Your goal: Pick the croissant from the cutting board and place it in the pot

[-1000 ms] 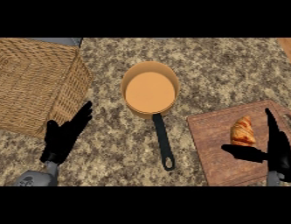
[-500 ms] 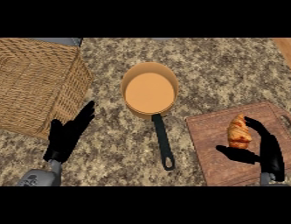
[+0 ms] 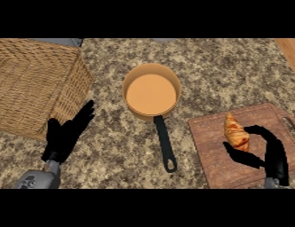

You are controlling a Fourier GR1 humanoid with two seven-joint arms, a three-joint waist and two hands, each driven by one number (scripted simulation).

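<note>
While the croissant (image 3: 236, 132) lies on the wooden cutting board (image 3: 210, 146) at the table's (image 3: 234, 71) right side, the right hand (image 3: 270, 150) has its fingers and thumb curled around the pastry's lower end. The fingers (image 3: 262, 131) arch over from the right and the thumb (image 3: 240, 158) sits just below the croissant; I can't tell whether they actually touch it. The croissant is upright in the view, its tip pointing toward the table's far edge, and it rests on the board.

Toward the middle of the table stands the pot (image 3: 151, 91), round and orange inside, with a long black handle (image 3: 164, 144) running toward the near edge. The handle ends just beside the board's left edge, apart from it.

On the left side the left hand (image 3: 68, 131) is open, fingers straight and pointing toward the far edge, holding nothing. It shows just beside the near right corner of a wicker basket (image 3: 25, 84), which fills the table's far left corner.
</note>
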